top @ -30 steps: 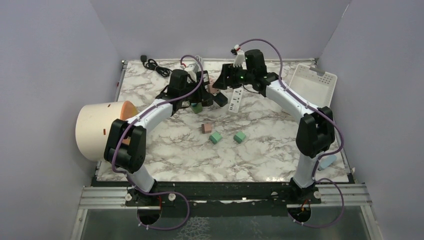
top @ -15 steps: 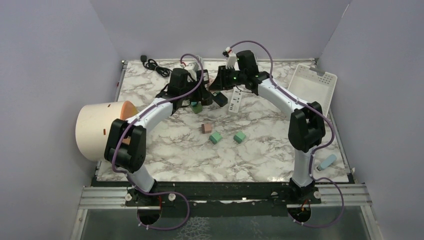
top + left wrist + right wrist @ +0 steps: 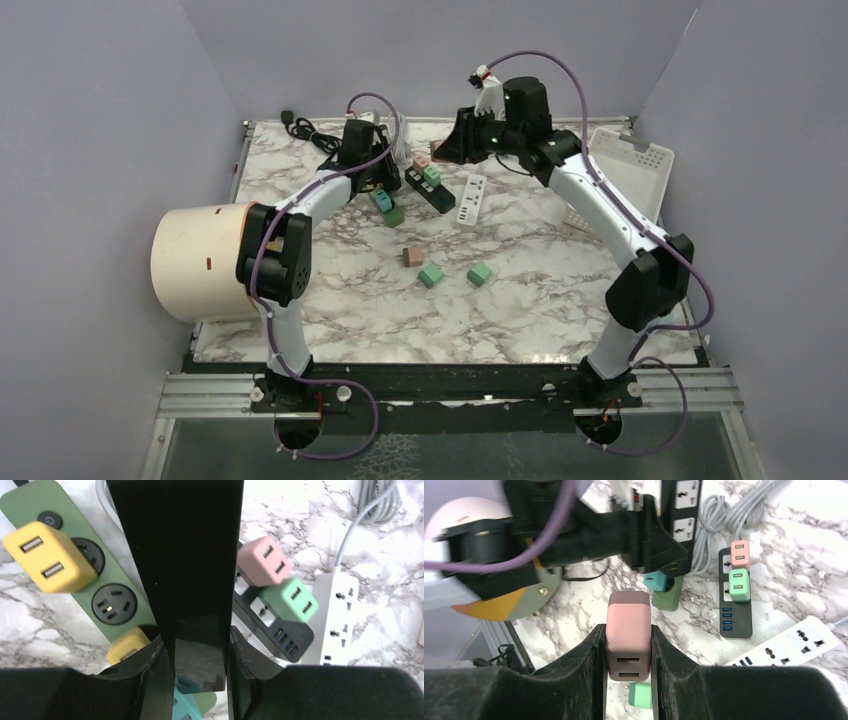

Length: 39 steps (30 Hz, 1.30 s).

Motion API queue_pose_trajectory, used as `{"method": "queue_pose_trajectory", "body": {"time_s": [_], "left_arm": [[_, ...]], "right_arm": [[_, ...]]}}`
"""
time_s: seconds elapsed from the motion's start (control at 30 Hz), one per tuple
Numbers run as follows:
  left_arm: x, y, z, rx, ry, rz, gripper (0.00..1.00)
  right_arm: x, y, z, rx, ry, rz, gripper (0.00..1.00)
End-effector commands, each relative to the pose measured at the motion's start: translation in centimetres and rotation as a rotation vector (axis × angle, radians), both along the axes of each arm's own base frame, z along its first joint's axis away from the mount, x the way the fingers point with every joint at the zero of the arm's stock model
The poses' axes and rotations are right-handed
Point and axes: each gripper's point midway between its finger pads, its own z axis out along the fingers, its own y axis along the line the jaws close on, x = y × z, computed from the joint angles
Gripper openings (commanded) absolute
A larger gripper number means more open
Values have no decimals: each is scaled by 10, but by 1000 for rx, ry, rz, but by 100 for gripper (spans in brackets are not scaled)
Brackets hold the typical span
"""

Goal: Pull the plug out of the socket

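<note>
A dusty-pink plug (image 3: pixel 629 647) is pinched between the fingers of the right gripper (image 3: pixel 628 629), with its two ports turned toward the wrist camera. It is held aloft, well apart from every strip on the marble table (image 3: pixel 574 607). No socket is seen touching it, so the pull itself is judged to be done, and the step in hand is taken to be the carrying away of the freed plug. The fingers of the left gripper (image 3: pixel 197 640) are seen pressed against both sides of a black strip (image 3: pixel 175 555), which runs straight out beyond the fingertips and is judged to be clamped there as a brace. To the left of those fingers a green strip (image 3: pixel 142 607) with yellow plugs (image 3: pixel 50 555) is seen. Just beneath the fingertips a teal plug (image 3: pixel 185 707) is seen, and to their right a USB strip (image 3: pixel 280 630) bearing a pink and a mint plug. For the next move, the right fingers would need to be lowered to bare marble, kept clear of the loose mint plug (image 3: pixel 640 695) just beneath their tips, and spread only once the pink plug is resting. The left fingers would best be eased apart afterwards, so that the black strip is not dropped onto the seated plugs.
</note>
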Motion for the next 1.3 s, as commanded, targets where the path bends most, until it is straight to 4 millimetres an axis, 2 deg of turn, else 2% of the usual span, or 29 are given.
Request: {"method": "queue_pose_trajectory", "body": {"time_s": [0.0, 0.07, 0.17, 0.3, 0.33, 0.47, 0.6, 0.63, 0.67, 0.77, 0.93, 1.1, 1.17, 1.2, 1.27], "left_arm": [[31, -5, 15, 21, -81, -23, 0], [44, -17, 25, 6, -111, -78, 0], [64, -35, 39, -35, -135, -163, 0], [87, -39, 19, -85, -80, -199, 0], [92, -36, 13, -105, -65, -195, 4], [101, -17, -1, -172, -13, -156, 30], [96, -8, 13, -169, -34, -147, 61], [92, -10, 19, -178, -41, -160, 84], [87, -12, 24, -192, -44, -177, 97], [71, -14, 29, -204, -39, -200, 99], [44, -12, 48, -215, -70, -217, 99], [16, -9, 69, -233, -101, -225, 99], [7, -7, 78, -227, -119, -228, 99], [3, -5, 81, -220, -126, -230, 99], [-4, -3, 89, -205, -138, -237, 99]], "right_arm": [[-28, -8, 9, -15, -9, 39, 1], [-37, -15, -11, -46, 27, 38, 1], [-52, -34, -48, -74, 110, 12, 1], [-68, -86, -90, 35, 278, -68, 1], [-69, -102, -95, 64, 301, -108, 1], [-71, -152, -139, 64, 403, -319, 1], [-69, -174, -171, 70, 451, -425, 1], [-68, -176, -177, 75, 464, -441, 1], [-67, -179, -184, 76, 479, -458, 1], [-63, -180, -199, 81, 521, -472, 5], [-57, -182, -219, 67, 579, -501, 30], [-58, -185, -229, 44, 615, -523, 51], [-59, -185, -225, 41, 590, -509, 57], [-59, -184, -219, 36, 566, -503, 63], [-57, -182, -201, -1, 476, -492, 67]]}}
